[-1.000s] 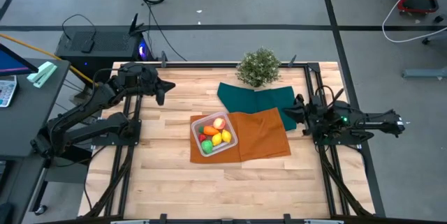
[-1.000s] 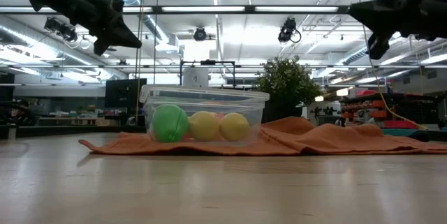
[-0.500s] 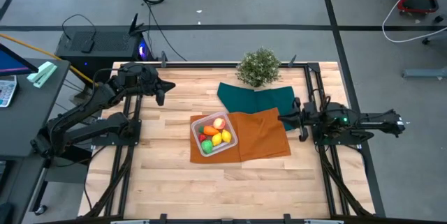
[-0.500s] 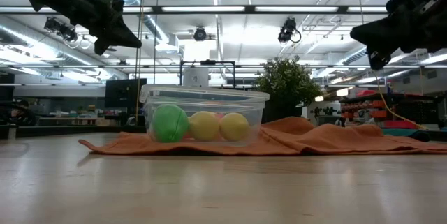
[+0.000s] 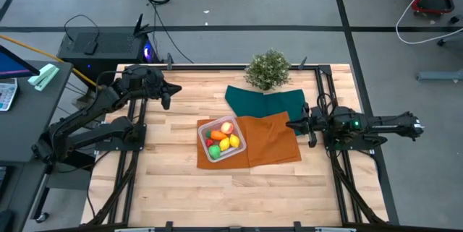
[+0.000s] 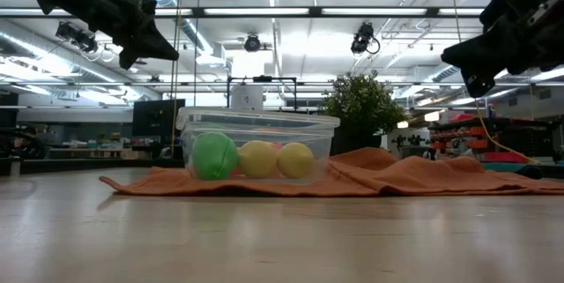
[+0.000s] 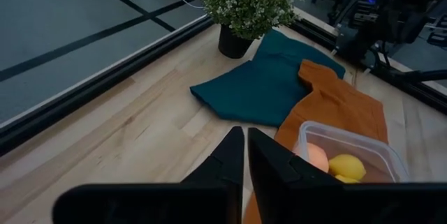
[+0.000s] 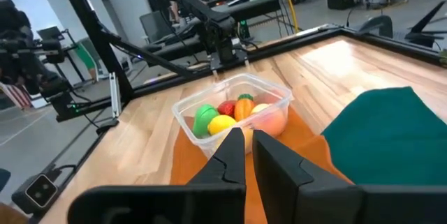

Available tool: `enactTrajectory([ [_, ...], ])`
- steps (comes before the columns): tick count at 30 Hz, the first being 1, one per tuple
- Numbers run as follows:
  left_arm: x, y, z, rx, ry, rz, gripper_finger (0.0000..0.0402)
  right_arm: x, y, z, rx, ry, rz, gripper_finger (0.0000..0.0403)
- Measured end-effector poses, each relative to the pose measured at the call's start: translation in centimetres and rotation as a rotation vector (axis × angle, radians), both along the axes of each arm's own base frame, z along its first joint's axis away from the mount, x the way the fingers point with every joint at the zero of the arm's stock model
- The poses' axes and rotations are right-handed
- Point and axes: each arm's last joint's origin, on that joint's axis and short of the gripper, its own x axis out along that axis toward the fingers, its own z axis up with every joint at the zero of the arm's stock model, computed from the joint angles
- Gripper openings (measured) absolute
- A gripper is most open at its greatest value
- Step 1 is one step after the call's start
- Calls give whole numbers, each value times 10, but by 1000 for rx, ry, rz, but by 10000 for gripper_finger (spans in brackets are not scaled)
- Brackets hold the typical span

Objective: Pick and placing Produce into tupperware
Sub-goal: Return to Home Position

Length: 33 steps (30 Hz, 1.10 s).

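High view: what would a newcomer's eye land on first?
Probably the clear tupperware mid-table on the orange cloth, full of bright produce. Next, the bushy potted plant at the far edge beside a dark green cloth, then the left gripper and right gripper, both shut and empty, raised at either side.

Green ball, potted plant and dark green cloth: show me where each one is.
Green ball [image 6: 215,156], low view, centre of its rounded front.
Potted plant [image 5: 268,69], high view, middle of its foliage.
Dark green cloth [image 7: 260,88], left wrist view, middle of the cloth.
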Motion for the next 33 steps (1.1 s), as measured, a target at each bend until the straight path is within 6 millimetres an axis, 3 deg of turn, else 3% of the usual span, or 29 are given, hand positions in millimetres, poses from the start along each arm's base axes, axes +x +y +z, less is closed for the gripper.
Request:
enactTrajectory([
  [5, -1, -2, 5, 42, -40, -38, 24, 0, 0, 1, 9, 0, -2, 0],
  [11, -9, -23, 37, 256, -269, -190, 34, 0, 0, 2, 9, -3, -3, 0],
  [15, -21, -39, 47, 310, -339, -97, 35, 0, 0, 2, 10, -3, -3, 0],
  [19, -29, -49, 51, 371, -359, -23, 31, 0, 0, 2, 12, -4, -3, 0],
  [27, -28, -60, 42, 300, -295, -82, 31, 0, 0, 3, 12, -5, -4, 0],
  [33, -25, -68, 48, 337, -346, -89, 28, 0, 0, 3, 12, -5, -4, 0],
])
